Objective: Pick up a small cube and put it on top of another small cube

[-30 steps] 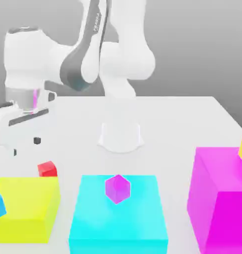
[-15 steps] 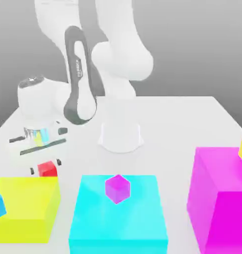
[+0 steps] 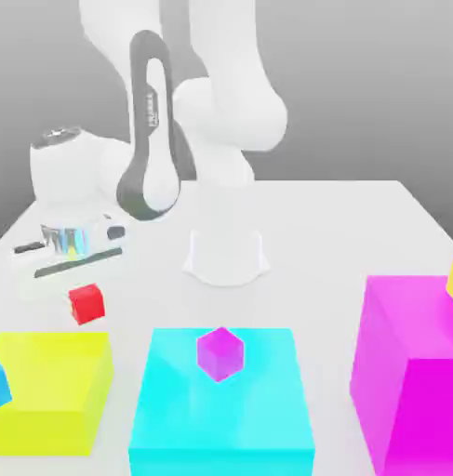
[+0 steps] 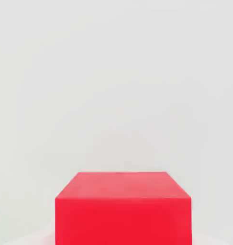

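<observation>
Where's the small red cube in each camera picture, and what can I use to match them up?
Exterior view: the small red cube sits toward the exterior view's left, just below the pincer, behind the yellow block.
Hand view: the cube is close up.
Shared landmark: the white table.

exterior view faces arm, hand view close on small cube (image 4: 123, 210)
</observation>
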